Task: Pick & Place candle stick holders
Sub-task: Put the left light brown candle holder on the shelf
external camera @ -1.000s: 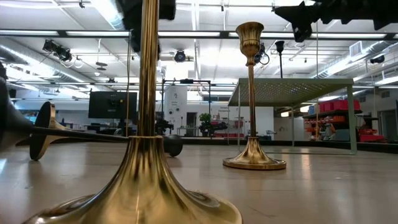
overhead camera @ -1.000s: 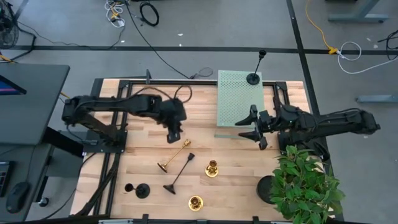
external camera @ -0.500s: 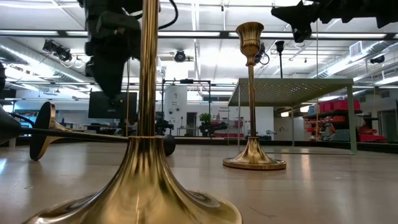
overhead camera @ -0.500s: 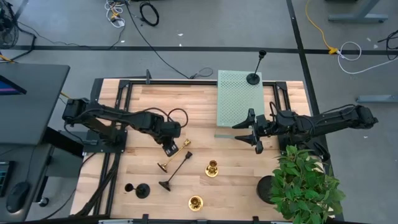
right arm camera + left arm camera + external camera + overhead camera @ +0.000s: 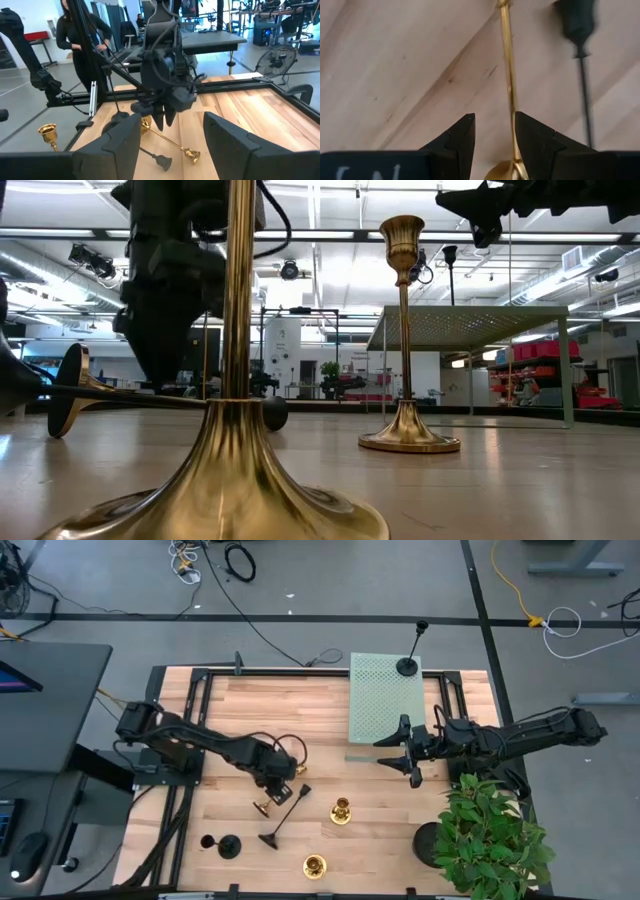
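A gold candle stick holder [image 5: 281, 790] lies on its side on the wooden table [image 5: 240, 705], its base [image 5: 262, 807] toward the near edge. My left gripper [image 5: 280, 776] points down over it, open. In the left wrist view its gold stem [image 5: 509, 95] runs between the fingers of my left gripper [image 5: 495, 131], close beside one of them. A black holder [image 5: 288, 816] lies on its side next to it. Two gold holders [image 5: 341, 810] [image 5: 315, 864] and a black one [image 5: 228, 846] stand near the front edge. My right gripper [image 5: 405, 751] hangs level and open, with nothing in it.
A green perforated stand [image 5: 385, 700] at the back right carries one upright black holder [image 5: 408, 665]. A potted plant [image 5: 490, 835] stands at the near right corner. A person [image 5: 75, 35] stands beyond the table's left side. Bare wood lies between the two arms.
My left gripper has come down and toward the table's near edge onto the lying gold holder, rolling about its own axis as it sank. Its fingers now stand on either side of the stem. The lying black holder has shifted slightly; the others have not moved.
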Controlling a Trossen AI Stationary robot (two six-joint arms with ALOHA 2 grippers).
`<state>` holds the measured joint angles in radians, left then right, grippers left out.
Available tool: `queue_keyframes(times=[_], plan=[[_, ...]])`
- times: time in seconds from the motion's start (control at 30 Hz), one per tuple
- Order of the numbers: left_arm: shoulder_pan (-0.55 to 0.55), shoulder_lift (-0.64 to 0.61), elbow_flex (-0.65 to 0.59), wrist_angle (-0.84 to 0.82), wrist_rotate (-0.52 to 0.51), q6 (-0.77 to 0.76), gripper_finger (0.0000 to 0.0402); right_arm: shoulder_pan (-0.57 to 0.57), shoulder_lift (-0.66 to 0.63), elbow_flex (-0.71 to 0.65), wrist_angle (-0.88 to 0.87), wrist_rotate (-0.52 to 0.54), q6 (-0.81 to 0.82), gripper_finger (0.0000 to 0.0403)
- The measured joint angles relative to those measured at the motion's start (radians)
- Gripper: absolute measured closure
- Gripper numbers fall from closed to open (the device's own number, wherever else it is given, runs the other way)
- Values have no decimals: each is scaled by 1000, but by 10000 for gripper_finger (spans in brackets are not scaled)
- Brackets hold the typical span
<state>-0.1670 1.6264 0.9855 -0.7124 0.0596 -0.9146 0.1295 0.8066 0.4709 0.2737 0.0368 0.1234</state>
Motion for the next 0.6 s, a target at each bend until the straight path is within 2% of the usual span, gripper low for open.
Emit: queue_keyframes(times=[0.23,0.4,0.6], plan=[[-1,66,0,18,33,-18,262,0,0,0,0,0,0,191],[8,75,6,44,111,3,262,0,0,0,0,1,0,191],[27,69,52,35,77,-17,262,0,0,0,0,1,0,191]])
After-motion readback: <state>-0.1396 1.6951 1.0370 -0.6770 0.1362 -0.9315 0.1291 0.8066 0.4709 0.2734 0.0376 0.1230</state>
